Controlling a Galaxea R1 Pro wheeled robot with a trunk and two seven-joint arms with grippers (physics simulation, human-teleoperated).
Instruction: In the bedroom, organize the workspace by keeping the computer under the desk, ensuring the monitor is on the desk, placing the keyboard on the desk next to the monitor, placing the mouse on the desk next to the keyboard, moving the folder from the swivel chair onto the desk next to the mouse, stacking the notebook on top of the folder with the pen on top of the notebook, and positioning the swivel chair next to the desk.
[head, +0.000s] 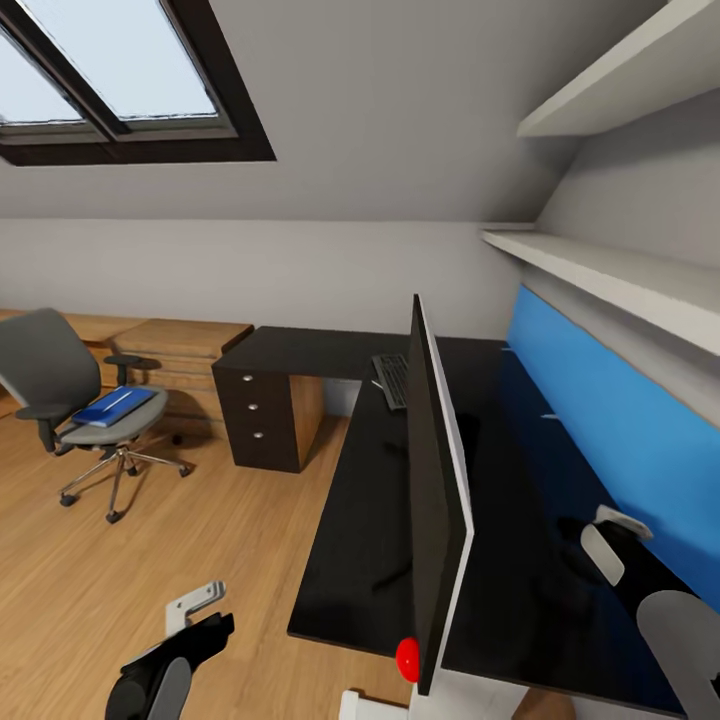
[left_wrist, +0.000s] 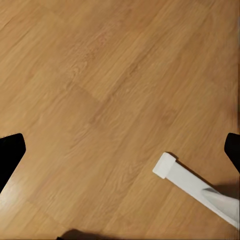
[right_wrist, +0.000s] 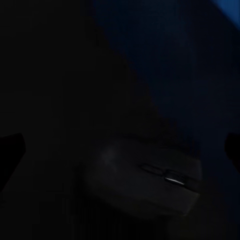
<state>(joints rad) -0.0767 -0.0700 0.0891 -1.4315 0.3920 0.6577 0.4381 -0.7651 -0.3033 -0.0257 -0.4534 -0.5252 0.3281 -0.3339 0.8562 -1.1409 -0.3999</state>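
Observation:
The monitor (head: 432, 480) stands edge-on on the black desk (head: 360, 540). Beyond it lies the keyboard (head: 391, 379). The grey swivel chair (head: 55, 385) stands apart at the left, with the blue folder (head: 115, 406) on its seat. My right gripper (head: 608, 545) hangs open over the desk behind the monitor. In the right wrist view a dark mouse (right_wrist: 145, 182) lies on the desk just below the open right gripper (right_wrist: 120, 150). My left gripper (head: 205, 612) is open over the wooden floor (left_wrist: 100, 90), with nothing in the left gripper (left_wrist: 120, 150).
A dark drawer unit (head: 262, 415) stands under the desk's far wing. A blue panel (head: 620, 420) backs the desk, with white shelves (head: 620, 275) above it. A white desk foot (left_wrist: 192, 186) rests on the floor. A small red ball (head: 407, 659) shows by the monitor's near corner.

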